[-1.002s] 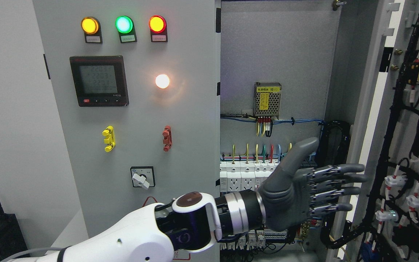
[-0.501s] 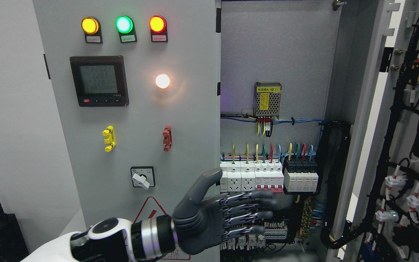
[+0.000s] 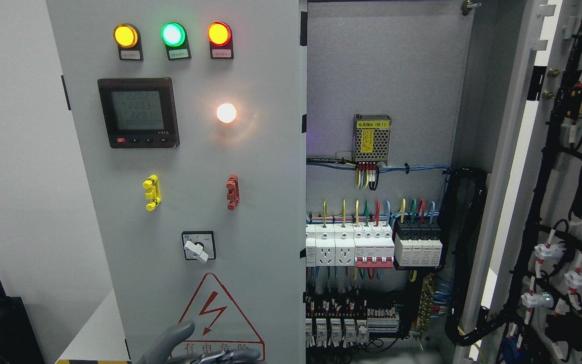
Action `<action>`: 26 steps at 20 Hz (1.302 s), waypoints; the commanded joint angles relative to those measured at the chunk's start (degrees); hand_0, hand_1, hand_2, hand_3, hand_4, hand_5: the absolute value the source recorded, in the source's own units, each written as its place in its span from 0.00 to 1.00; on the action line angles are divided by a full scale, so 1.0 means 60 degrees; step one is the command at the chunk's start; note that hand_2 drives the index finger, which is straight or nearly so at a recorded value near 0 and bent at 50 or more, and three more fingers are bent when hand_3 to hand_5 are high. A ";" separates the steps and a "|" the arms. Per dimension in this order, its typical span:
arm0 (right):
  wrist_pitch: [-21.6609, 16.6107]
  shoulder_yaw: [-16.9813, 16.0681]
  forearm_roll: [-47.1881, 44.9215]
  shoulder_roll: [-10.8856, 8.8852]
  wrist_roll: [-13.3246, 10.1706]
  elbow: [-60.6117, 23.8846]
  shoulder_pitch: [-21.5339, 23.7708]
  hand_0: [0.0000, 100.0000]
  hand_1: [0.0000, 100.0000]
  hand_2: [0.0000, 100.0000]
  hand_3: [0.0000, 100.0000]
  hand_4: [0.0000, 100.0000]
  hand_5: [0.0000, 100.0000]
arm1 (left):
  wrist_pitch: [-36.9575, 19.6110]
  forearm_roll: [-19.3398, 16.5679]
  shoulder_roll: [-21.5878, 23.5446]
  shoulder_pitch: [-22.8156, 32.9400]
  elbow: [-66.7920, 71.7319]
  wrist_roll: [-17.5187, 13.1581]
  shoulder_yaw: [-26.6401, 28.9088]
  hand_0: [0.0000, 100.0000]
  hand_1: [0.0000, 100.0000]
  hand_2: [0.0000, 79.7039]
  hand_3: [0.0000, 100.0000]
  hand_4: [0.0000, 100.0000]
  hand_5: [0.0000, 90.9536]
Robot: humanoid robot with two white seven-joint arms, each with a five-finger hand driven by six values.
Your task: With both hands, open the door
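Grey door (image 3: 523,151) stands tall, swung right, inner face toward you; your left hand (image 3: 190,346) shows relaxed fingers, holding nothing.

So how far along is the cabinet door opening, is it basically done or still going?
Looks mostly done: the grey right-hand cabinet door stands swung wide, exposing the white breakers and wiring inside. In hand: nothing is on the door; the left hand shows only at the bottom edge, overlapping the lower left of the red warning triangle. Left: the grey left-hand door with indicator lamps appears shut, if it needs opening too.
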 commanded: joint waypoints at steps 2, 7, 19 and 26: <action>-0.0005 0.0000 0.0001 0.0002 -0.0004 0.0000 0.0000 0.00 0.00 0.00 0.00 0.00 0.00 | -0.1427 -0.1337 0.2199 0.3861 0.1451 -0.0314 0.1413 0.00 0.00 0.00 0.00 0.03 0.00; -0.0005 0.0000 0.0001 0.0002 -0.0004 0.0000 0.0000 0.00 0.00 0.00 0.00 0.00 0.00 | -0.3363 -0.2071 0.2492 0.6938 0.2154 -0.0329 0.1648 0.00 0.00 0.00 0.00 0.03 0.00; -0.0005 0.0000 0.0001 0.0002 -0.0004 0.0000 0.0000 0.00 0.00 0.00 0.00 0.00 0.00 | -0.4948 -0.3944 -0.1210 1.3547 0.6182 -0.0285 0.4398 0.00 0.00 0.00 0.00 0.03 0.00; -0.0005 0.0000 0.0001 0.0002 -0.0004 0.0000 0.0000 0.00 0.00 0.00 0.00 0.00 0.00 | -0.4933 -0.6009 -0.4782 1.2690 1.0510 -0.0285 0.4666 0.00 0.00 0.00 0.00 0.03 0.00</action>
